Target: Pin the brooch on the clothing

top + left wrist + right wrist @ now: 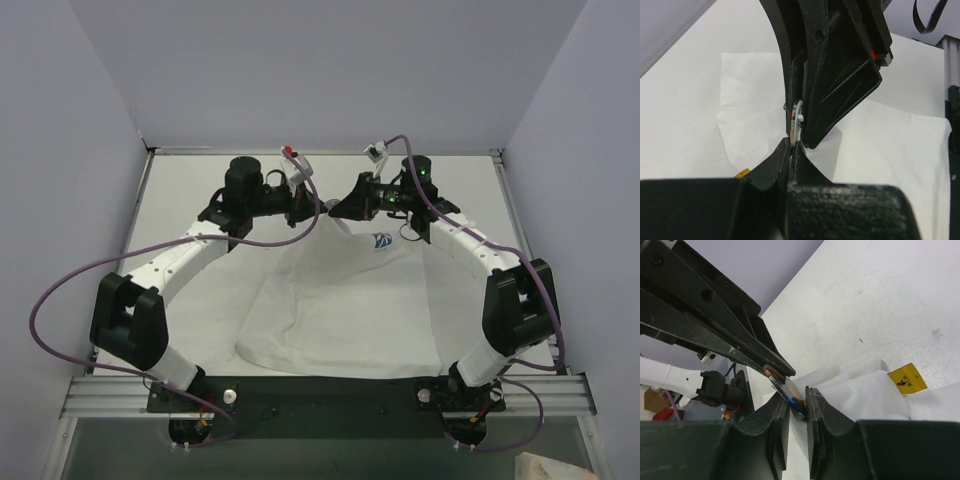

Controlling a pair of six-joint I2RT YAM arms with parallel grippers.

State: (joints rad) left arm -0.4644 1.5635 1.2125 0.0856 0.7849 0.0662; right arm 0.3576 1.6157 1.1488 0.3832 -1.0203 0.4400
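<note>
A soft white shirt (350, 310) lies spread and lightly wrinkled on the smooth white table (180, 195), with its small blue-and-white flower print (381, 241) on the chest. Both black, matte plastic claws meet at the shirt's 12 o'clock end, at about 10 o'clock from the print. The brooch (790, 392) is a small thin round disc held up on edge where the two claws meet, above bunched fabric. Its face looks brownish at the top and bluish lower down, and edge-on it shows a pale rim and a small white stud. The left claw (791, 146) is closed to a hairline slit and nips the disc's rim, so the disc stands at 12 o'clock from its tips in its own camera. In the right wrist camera that claw reaches in from 10 o'clock as a long, tapered wedge. The right claw (798, 399) has its ribbed fingers a narrow gap apart, with the disc inside the gap against the 9 o'clock finger; whether it actually pinches the disc cannot be told. A yellow tag (907, 378) with a black mark lies on the fabric at 3 o'clock from the brooch.
</note>
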